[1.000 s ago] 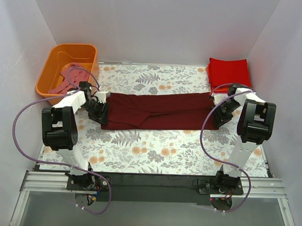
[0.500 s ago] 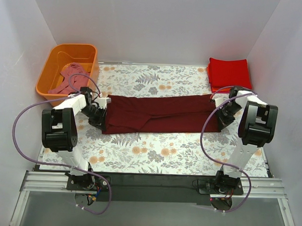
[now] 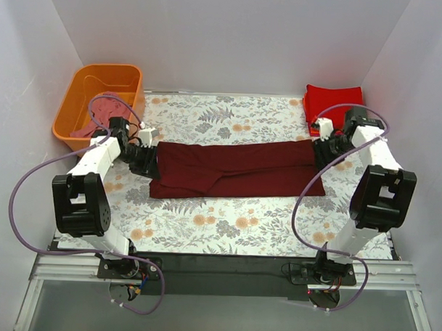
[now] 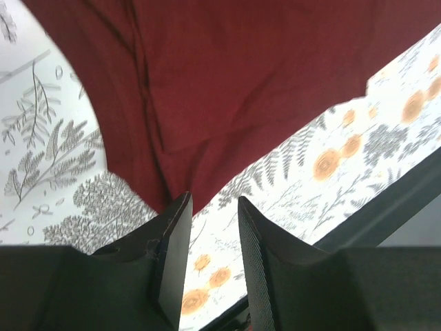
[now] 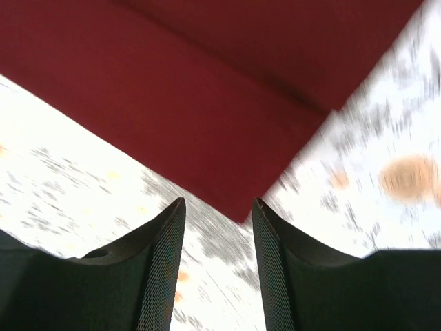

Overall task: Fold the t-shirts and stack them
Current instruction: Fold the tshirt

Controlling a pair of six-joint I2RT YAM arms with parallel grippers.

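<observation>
Folding the maroon t-shirt, which lies as a long band across the floral table: left gripper and right gripper hover part-open and empty at its end corners (best to pinch both layers, lift evenly).

I am looking at a table with a flowery cloth on it. The cloth is white, with grey leaves and little orange flowers all over. Three plain white walls stand around the table: a back wall, a left wall and a right wall. The light is bright and even, with only soft shadows. Along the near edge runs a shiny metal rail with a black board in the middle. Below that the floor looks grey.
</observation>
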